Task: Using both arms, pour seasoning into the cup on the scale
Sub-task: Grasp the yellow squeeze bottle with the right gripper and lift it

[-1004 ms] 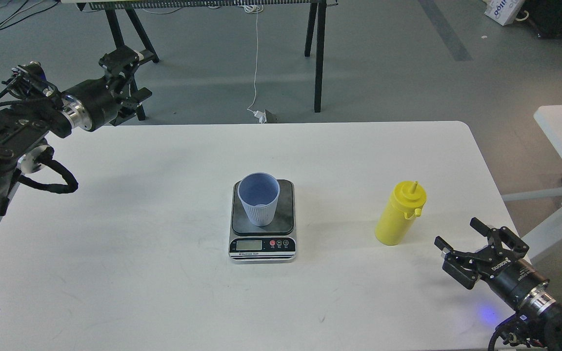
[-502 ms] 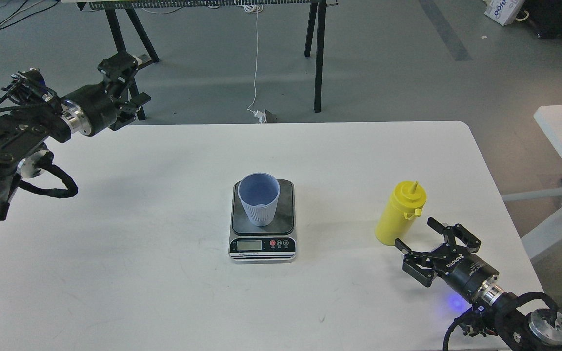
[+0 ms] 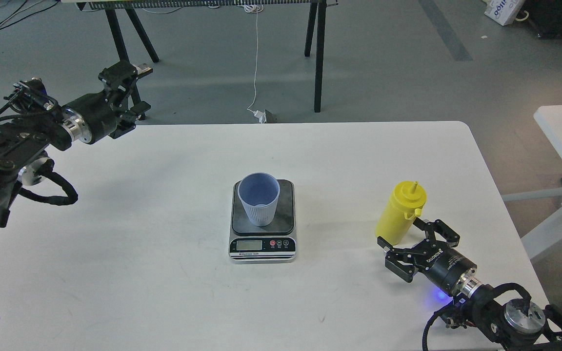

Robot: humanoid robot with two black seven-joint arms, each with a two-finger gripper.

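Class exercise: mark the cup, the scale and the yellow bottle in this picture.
cup [image 3: 260, 210], head view, ribbed outer wall.
scale [image 3: 287, 207], head view, bare dark platform right of the cup.
bottle [image 3: 393, 222], head view, yellow body below the cap.

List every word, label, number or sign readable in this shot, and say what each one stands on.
"ROBOTIQ", seen upside down, on the body of the right gripper.
Partial blue letters on the white box on the floor, top right: cut off, not readable.
Scale: LCD digits, button signs and the strip of print beneath are too small to read.
Seasoning bottle and cup: no text.
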